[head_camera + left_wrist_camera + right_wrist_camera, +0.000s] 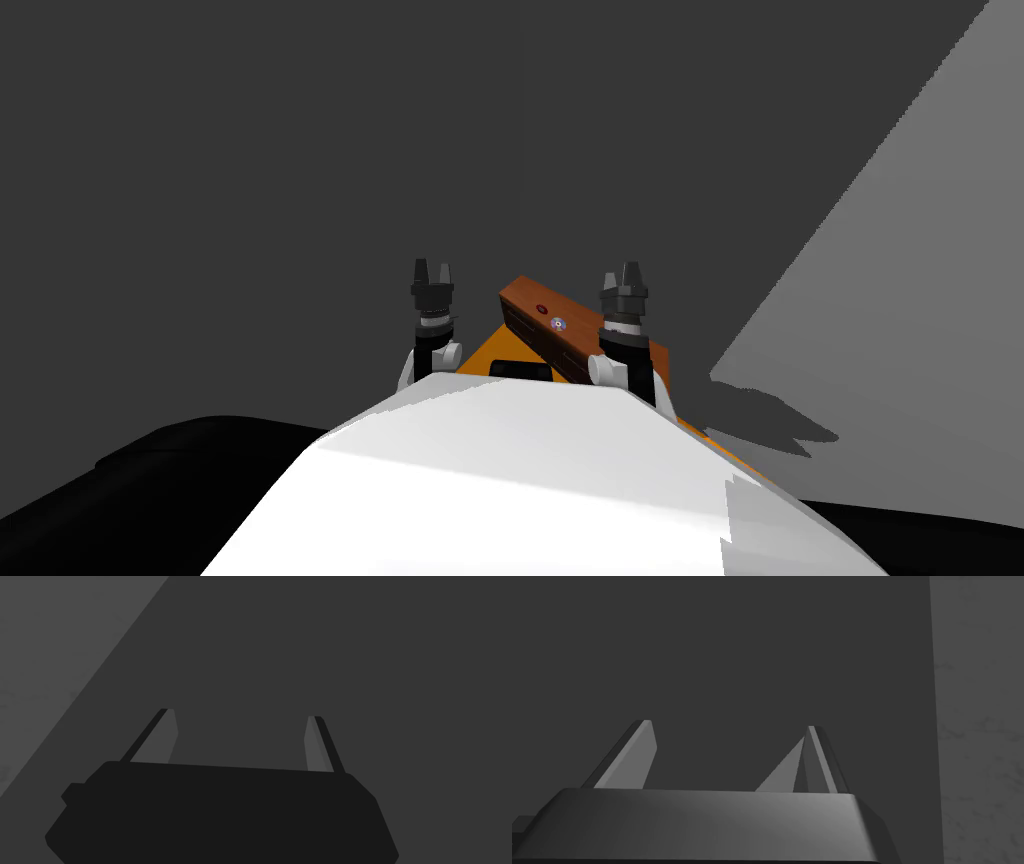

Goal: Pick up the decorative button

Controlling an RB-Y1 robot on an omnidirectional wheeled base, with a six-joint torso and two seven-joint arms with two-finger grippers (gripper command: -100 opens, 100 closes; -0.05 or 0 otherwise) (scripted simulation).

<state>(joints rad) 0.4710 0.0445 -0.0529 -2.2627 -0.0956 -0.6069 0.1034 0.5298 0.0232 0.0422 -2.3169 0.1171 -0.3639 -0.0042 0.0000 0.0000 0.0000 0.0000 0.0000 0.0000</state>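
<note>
Button: small pale round disc w/ a bluish-purple tint, the button (558, 323) lies flat on the brown table (525, 295), approx mid-way along the top.
Neighbour: a darker red dot (542, 309) sits just beside it on the same top, farther from the robot. I take the pale one for the target, but it's too small to be sure.
Table axis: the long side runs on a slant, far end toward the robot's left, near end going under the right forearm. An orange floor patch (485, 350) shows below it.
Left pincer: the left pincer (432, 268) is raised and released, fingers (167, 733) standing apart w/ nothing btw them, facing the dark wall (300, 150).
Right pincer: the right pincer (624, 270) is also raised and released, nothing held, aimed at the same wall and not at the table.
Key relation: the button lies btw the two arms but clearly closer to the right one, just inboard of its wrist. It is lower than both pincer tips and farther out from the robot.
Nearer arm: right, by my reckoning.
Next move needs: the right pincer to tip downward and come in toward the robot's left, onto the table top. A flat disc gives little to grip, so the fingers would prob. have to straddle it close to the surface.
Risk: nudging the red dot, or sliding the button along the top.
</note>
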